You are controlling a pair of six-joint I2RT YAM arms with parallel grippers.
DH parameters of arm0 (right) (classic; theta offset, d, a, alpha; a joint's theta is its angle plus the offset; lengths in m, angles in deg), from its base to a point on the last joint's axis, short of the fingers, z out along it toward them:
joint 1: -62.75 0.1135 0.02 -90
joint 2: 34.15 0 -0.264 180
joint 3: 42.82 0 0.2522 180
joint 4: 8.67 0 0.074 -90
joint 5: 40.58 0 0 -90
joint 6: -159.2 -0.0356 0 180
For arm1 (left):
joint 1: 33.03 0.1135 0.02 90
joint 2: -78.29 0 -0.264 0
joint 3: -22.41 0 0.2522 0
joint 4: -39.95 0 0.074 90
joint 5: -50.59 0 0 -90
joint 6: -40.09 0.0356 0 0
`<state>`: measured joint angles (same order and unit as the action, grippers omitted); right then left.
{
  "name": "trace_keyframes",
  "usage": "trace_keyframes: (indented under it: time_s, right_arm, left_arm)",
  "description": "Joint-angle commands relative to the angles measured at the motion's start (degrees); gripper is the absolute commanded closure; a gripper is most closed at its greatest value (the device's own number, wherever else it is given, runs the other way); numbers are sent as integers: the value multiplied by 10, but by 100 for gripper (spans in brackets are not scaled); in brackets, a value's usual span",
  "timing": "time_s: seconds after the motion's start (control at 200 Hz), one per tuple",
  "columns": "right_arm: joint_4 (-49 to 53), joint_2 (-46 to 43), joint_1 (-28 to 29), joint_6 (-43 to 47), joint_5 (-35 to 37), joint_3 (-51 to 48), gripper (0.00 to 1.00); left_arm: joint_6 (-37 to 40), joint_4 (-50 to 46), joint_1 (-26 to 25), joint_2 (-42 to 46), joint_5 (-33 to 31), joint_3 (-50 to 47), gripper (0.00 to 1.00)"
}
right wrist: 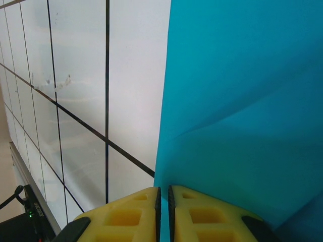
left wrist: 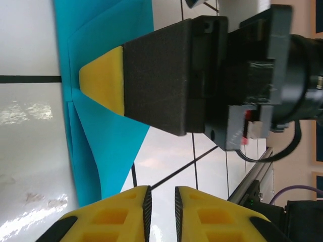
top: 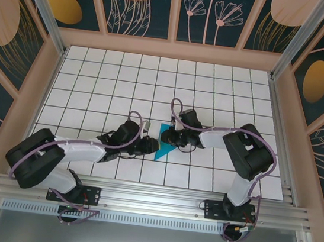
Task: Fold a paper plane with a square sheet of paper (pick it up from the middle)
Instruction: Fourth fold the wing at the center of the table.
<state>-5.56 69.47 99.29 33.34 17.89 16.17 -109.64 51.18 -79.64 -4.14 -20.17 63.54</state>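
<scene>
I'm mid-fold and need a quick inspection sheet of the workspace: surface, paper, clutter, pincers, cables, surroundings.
Surface: white tiled table with black grid lines.
Job's things: teal paper, folded to a point with creases showing, lying between the two arms.
Clutter: nothing seen.
Grippers: right pincer has its fingers together and its tip down on the paper. Left pincer has a slim gap with nothing in it and sits beside the paper.
Cables: purple cables run along both arms, off the paper.
Surroundings: flower-patterned walls in wooden frames, and a metal rail at the near edge.
</scene>
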Motion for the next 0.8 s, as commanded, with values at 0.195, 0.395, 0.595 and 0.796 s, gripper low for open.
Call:
trace_keyframes:
  time_s: [0.195, 0.395, 0.595, 0.796]
  right_arm:
    - [43, 39, 2, 20, 58, -25, 84]
    - [46, 40, 2, 21, 59, -24, 84]
    - [47, 41, 2, 21, 61, -23, 84]
    - [50, 43, 2, 22, 65, -22, 84]
  left_arm:
    - [-19, 74, -1, -73, 38, 18, 78]
    - [-28, 94, 0, -104, 56, 10, 78]
    - [-30, 92, 0, -114, 60, -15, 78]
    - [-38, 122, -1, -127, 85, -45, 78]
